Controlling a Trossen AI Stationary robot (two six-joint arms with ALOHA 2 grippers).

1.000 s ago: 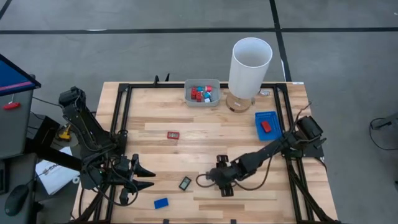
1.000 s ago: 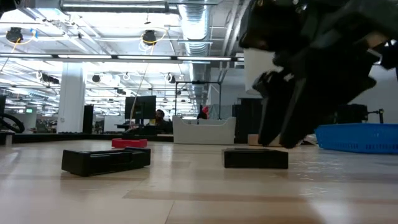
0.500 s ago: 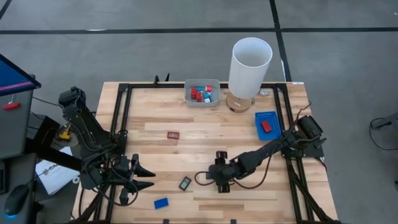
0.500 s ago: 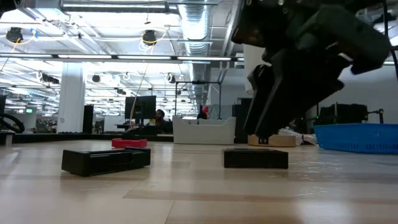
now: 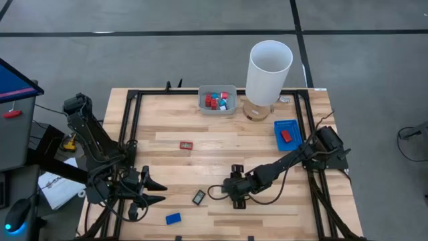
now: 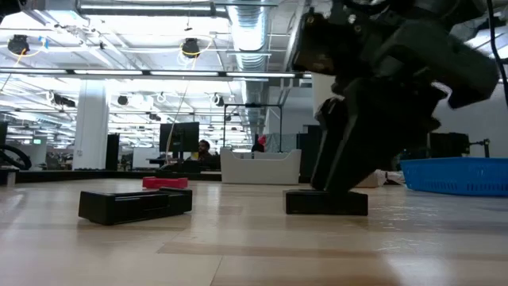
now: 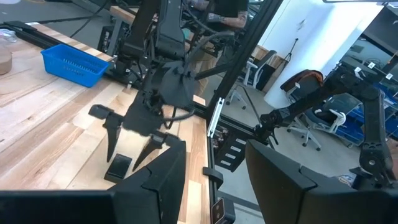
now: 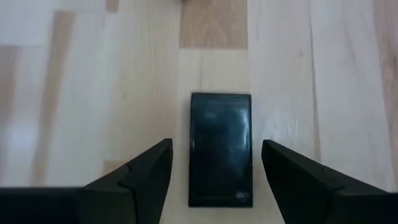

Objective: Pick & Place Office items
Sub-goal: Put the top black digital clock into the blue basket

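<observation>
A flat black framed rectangle [image 5: 199,197] lies on the wood near the table's near edge. My right gripper [image 5: 231,188] is open just to its right, low over the table. In the right wrist view its fingers stand on either side of a second, plain black block with gaps, touching nothing. The low view shows the gripper [image 6: 349,159] right at that block. A red framed rectangle [image 5: 186,144] lies mid-table and a blue block [image 5: 173,218] by the near edge. My left gripper [image 5: 158,190] waits open at the near left.
A grey tray [image 5: 218,100] with red, blue and white pieces sits at the far edge, beside a tall white cylinder [image 5: 269,72]. A blue tray [image 5: 287,134] at the right holds a red piece [image 5: 286,136]. Black frame rails run along the table's sides.
My right gripper has moved toward the table's left and down, closing in on the plain black block until its open fingers stand around it. The block has stayed in place.
</observation>
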